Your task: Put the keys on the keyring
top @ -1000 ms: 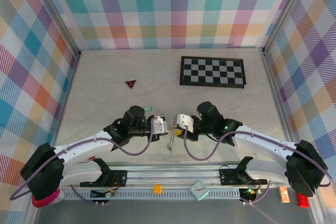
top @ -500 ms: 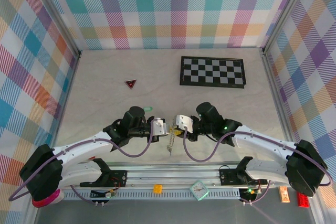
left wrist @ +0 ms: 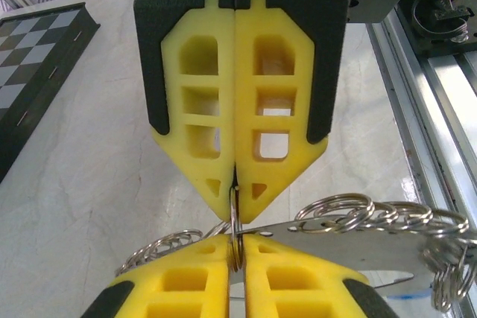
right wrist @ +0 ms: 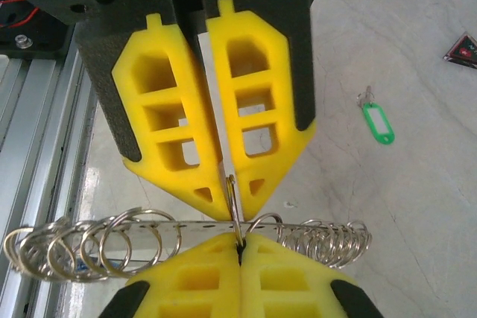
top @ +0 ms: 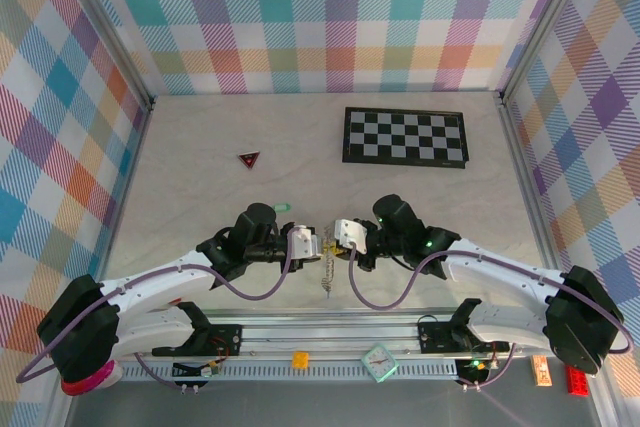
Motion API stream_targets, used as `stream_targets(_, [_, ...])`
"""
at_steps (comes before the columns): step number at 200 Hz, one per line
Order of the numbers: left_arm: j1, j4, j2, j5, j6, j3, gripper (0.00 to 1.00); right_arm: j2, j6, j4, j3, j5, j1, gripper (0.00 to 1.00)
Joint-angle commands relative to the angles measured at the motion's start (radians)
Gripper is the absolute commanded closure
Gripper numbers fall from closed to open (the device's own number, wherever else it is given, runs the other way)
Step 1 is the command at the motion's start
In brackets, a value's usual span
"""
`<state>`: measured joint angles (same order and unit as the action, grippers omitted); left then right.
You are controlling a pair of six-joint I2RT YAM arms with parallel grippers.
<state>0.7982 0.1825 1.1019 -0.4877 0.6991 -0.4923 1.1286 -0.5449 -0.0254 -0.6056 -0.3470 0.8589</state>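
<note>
Right claw (top: 336, 241) a touch leftward

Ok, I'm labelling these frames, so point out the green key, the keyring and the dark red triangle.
green key (right wrist: 376, 123): right wrist view, middle of its head.
keyring (right wrist: 197, 223): right wrist view, bare stretch of its band.
dark red triangle (top: 249, 159): top external view, its centre.

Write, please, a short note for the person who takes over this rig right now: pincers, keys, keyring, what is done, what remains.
The left pincer is shut on a small ring of the keyring.
The right pincer is shut on the same small ring, tip to tip with the left one.
The green key lies loose on the table, apart from the keyring.
Done: both arms grip the keyring.
Left: the green key is not yet on the keyring; it likely must be picked up and threaded.
</note>
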Motion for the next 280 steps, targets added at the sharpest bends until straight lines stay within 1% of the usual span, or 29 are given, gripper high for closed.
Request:
stream_targets(1, [0.014, 0.032, -0.022, 0.0, -0.01, -0.003, 0.87, 0.011, -0.026, -0.001, -0.04, -0.043, 0.02, 1.0])
stream_targets(66, [0.014, 0.04, -0.033, 0.004, -0.025, -0.005, 0.88, 0.035, -0.039, -0.03, -0.053, -0.038, 0.032, 1.0])
stream_targets(84, [0.013, 0.041, -0.036, 0.001, -0.027, -0.006, 0.91, 0.039, -0.046, -0.039, -0.057, -0.037, 0.034, 1.0])
stream_targets(102, [0.013, 0.041, -0.04, 0.003, -0.027, -0.006, 0.96, 0.032, -0.049, -0.046, -0.054, -0.03, 0.034, 1.0])
stream_targets(112, [0.013, 0.043, -0.043, 0.007, -0.024, -0.005, 0.98, 0.016, -0.048, -0.039, -0.045, -0.017, 0.034, 0.91])
stream_targets(124, [0.013, 0.043, -0.048, 0.011, -0.017, -0.002, 1.0, -0.019, -0.043, -0.017, -0.019, 0.007, 0.034, 0.78])
stream_targets(133, [0.015, 0.043, -0.055, 0.017, -0.01, 0.001, 1.0, -0.054, -0.038, 0.0, 0.008, 0.029, 0.032, 0.74])
stream_targets(144, [0.014, 0.045, -0.065, 0.029, 0.005, 0.005, 1.0, -0.1, -0.033, 0.009, 0.036, 0.052, 0.032, 0.72])
stream_targets(172, [0.054, 0.033, -0.087, 0.112, 0.09, 0.013, 1.0, -0.163, -0.01, -0.033, 0.059, 0.097, 0.034, 0.72])
stream_targets(195, [0.111, -0.008, -0.074, 0.21, 0.178, -0.002, 1.0, -0.166, 0.014, -0.045, 0.061, 0.101, 0.032, 0.74])
stream_targets(212, [0.145, 0.003, -0.062, 0.27, 0.219, -0.003, 1.0, -0.156, 0.022, -0.041, 0.06, 0.094, 0.032, 0.77])
stream_targets(241, [0.175, 0.025, -0.054, 0.318, 0.251, -0.005, 1.0, -0.148, 0.023, -0.049, 0.059, 0.098, 0.032, 0.81])
stream_targets(280, [0.184, 0.021, -0.044, 0.324, 0.261, -0.009, 1.0, -0.154, 0.019, -0.072, 0.058, 0.099, 0.032, 0.81])
